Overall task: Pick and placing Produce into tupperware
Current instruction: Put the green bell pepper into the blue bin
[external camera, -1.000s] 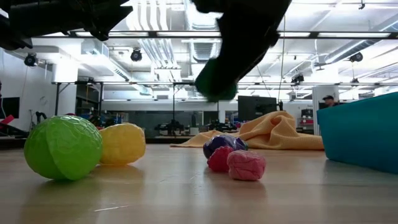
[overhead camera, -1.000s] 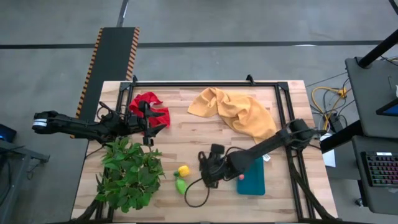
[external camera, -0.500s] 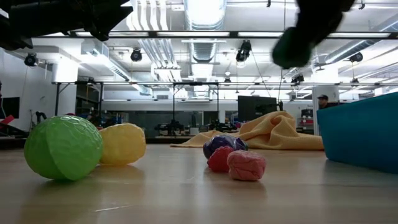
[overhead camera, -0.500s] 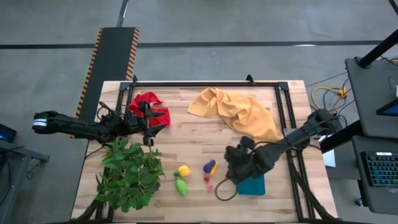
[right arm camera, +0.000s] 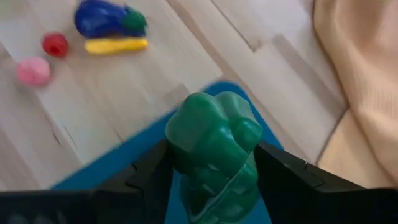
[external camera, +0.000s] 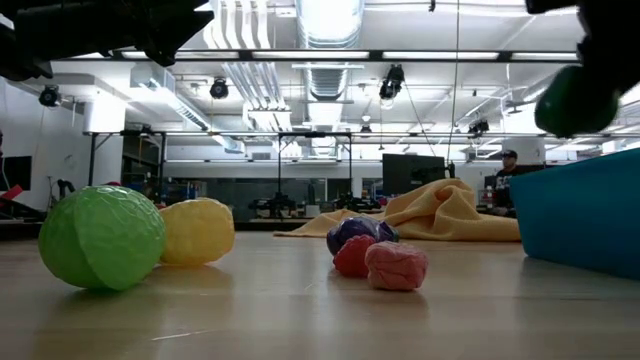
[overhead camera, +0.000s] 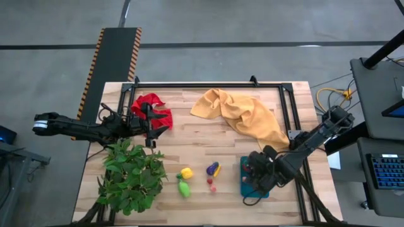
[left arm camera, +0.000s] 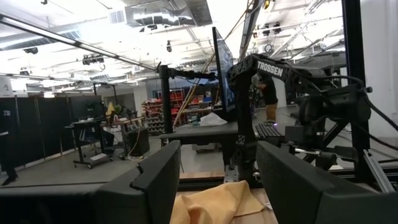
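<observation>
Right gripper (right arm camera: 211, 163) pinching one green vegetable (right arm camera: 214, 146) over tupperware (right arm camera: 143, 155) (six pieces on table (overhead camera: 189, 142)).

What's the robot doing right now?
Right pincer shut on green vegetable, above teal container. Left pincer open, waiting near red cloth. Nothing blocking.

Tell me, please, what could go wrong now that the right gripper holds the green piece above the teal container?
1. The right gripper holds the green piece over the teal container's edge rather than its middle; released here, it might bounce out onto the table.
2. The container is light-looking and sits near the table's edge; a low descent could nudge it.
3. The dangling cable by the container might snag it.
</observation>
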You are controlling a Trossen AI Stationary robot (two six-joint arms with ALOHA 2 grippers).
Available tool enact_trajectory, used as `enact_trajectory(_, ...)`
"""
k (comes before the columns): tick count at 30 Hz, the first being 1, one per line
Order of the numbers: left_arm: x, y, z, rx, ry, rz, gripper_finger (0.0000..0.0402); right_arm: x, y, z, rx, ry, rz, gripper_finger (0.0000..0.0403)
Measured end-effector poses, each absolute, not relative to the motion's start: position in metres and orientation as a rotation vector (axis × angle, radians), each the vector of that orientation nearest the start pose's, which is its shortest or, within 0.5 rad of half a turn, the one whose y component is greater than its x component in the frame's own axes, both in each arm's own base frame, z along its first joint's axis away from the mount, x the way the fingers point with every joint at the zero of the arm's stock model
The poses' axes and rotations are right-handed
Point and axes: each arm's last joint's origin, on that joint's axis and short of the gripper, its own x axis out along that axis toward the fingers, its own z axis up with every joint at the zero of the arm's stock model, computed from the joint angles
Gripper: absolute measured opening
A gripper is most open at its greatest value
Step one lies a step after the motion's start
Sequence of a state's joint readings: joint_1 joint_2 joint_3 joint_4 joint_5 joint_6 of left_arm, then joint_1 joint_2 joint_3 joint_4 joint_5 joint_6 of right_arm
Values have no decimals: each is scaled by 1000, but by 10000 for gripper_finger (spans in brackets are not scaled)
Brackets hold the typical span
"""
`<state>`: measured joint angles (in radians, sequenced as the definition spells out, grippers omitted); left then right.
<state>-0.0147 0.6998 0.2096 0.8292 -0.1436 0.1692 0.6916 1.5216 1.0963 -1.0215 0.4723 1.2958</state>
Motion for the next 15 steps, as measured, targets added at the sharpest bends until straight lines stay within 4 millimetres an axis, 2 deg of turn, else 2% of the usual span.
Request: enact_trajectory(15,153,2,243,141,-326,156,196,194,159,201,408,1160,-640,195)
